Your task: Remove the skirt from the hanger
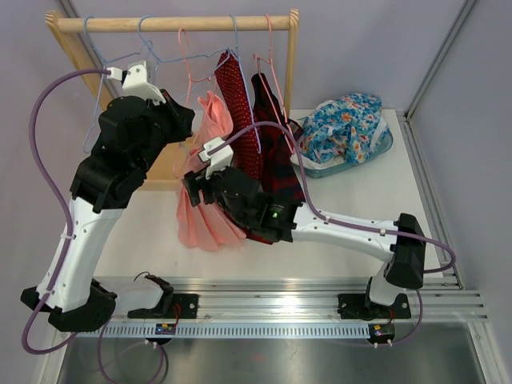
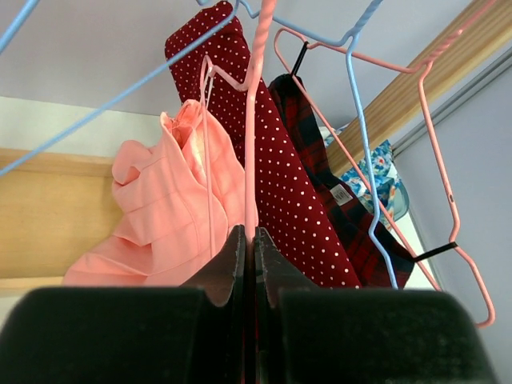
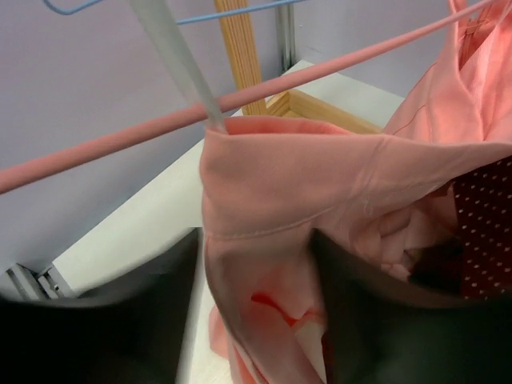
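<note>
A salmon-pink skirt (image 1: 204, 188) hangs from a pink wire hanger (image 2: 250, 136) on the wooden rail. In the left wrist view my left gripper (image 2: 250, 234) is shut on that hanger's wire, with the skirt (image 2: 164, 208) just beyond it to the left. My right gripper (image 3: 254, 240) stands open with the skirt's waistband (image 3: 320, 172) between its fingers, below the hanger's bar (image 3: 120, 144). A clear clip (image 3: 172, 56) meets the waistband's corner. From above, the right gripper (image 1: 194, 180) is at the skirt's left side and the left gripper (image 1: 186, 120) is near its top.
On the wooden rack (image 1: 172, 23) also hang a red polka-dot garment (image 1: 240, 112), a dark plaid garment (image 1: 276, 144) and empty blue hangers (image 1: 120, 60). A floral cloth (image 1: 344, 128) lies in a basket at the back right. The rack's frame (image 2: 48, 216) is behind the skirt.
</note>
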`<state>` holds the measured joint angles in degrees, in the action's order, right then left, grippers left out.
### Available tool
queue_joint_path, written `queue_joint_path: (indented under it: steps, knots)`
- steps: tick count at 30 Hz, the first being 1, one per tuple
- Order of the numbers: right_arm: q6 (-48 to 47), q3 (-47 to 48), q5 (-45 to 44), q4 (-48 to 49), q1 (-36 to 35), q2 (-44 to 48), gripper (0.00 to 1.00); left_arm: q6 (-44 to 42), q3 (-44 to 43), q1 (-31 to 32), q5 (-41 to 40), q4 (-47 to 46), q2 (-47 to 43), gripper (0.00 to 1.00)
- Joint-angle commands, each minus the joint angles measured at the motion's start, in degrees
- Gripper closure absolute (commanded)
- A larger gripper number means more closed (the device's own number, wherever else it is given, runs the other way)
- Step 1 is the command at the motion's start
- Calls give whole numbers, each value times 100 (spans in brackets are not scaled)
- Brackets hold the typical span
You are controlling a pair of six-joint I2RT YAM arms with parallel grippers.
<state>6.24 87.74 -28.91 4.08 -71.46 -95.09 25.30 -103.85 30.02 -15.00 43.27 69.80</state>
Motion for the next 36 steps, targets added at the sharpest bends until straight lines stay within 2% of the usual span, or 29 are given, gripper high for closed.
queue_joint_path:
  steps: [1,2,3,4,9,18,30,36]
  knots:
    - [-132,331,-336,638,-52,-308,51,151,119,30,147,-749,-326,100]
    - [-123,375,-257,577,-52,-387,74,151,146,30,138,-749,-344,100]
    - [-106,471,-256,542,-61,-492,91,151,172,30,112,-741,-388,100]
    - [-36,498,-256,489,-61,-519,100,133,190,30,94,-732,-406,100]
    - [-53,270,-177,515,-131,-222,100,10,497,30,-195,-837,-537,100]
    - [-193,172,-45,208,-500,544,100,-69,1640,30,-626,-1540,-634,100]
    - [-589,577,-80,-214,-1615,834,100,28,1605,30,-1382,-2006,-134,100]
    - [-1107,709,-528,-170,-2231,843,100,-139,1710,30,-1865,-2243,16,100]
